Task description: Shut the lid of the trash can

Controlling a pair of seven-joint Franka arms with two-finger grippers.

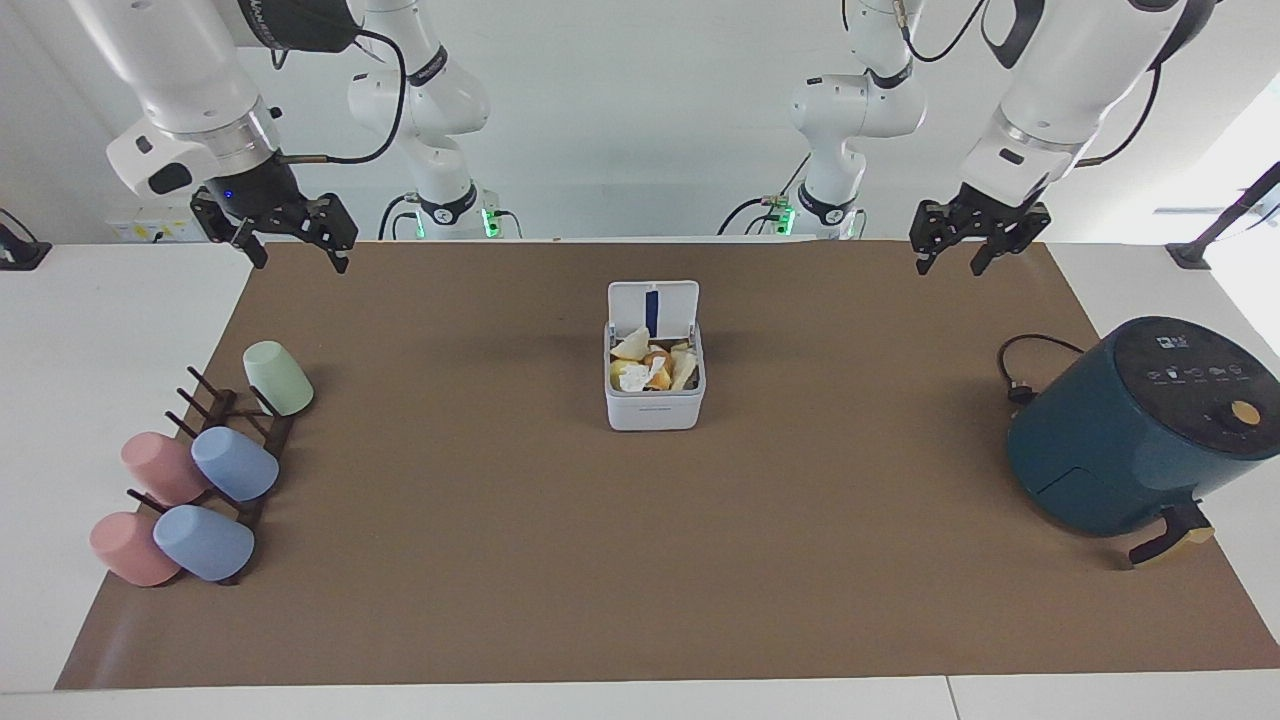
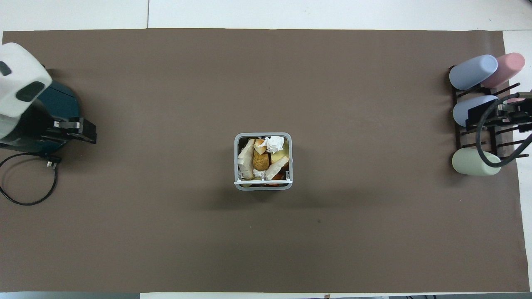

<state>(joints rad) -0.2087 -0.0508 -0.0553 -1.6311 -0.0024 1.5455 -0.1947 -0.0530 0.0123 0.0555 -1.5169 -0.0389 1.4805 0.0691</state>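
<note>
The white trash can (image 1: 655, 408) stands in the middle of the brown mat, filled with bread scraps and crumpled paper. Its lid (image 1: 653, 300) stands upright on the side nearer the robots, its blue strip showing. In the overhead view the can's grey rim (image 2: 237, 162) shows and the lid (image 2: 262, 181) is edge-on. My left gripper (image 1: 947, 266) is open and raised over the mat toward the left arm's end, apart from the can; it also shows in the overhead view (image 2: 85, 135). My right gripper (image 1: 300, 262) is open, raised and waiting at the right arm's end, over the cup rack in the overhead view (image 2: 494, 116).
A large teal air fryer (image 1: 1130, 430) with its black cable (image 1: 1020, 365) stands at the left arm's end. A dark rack with several pastel cups (image 1: 200, 470) lies at the right arm's end.
</note>
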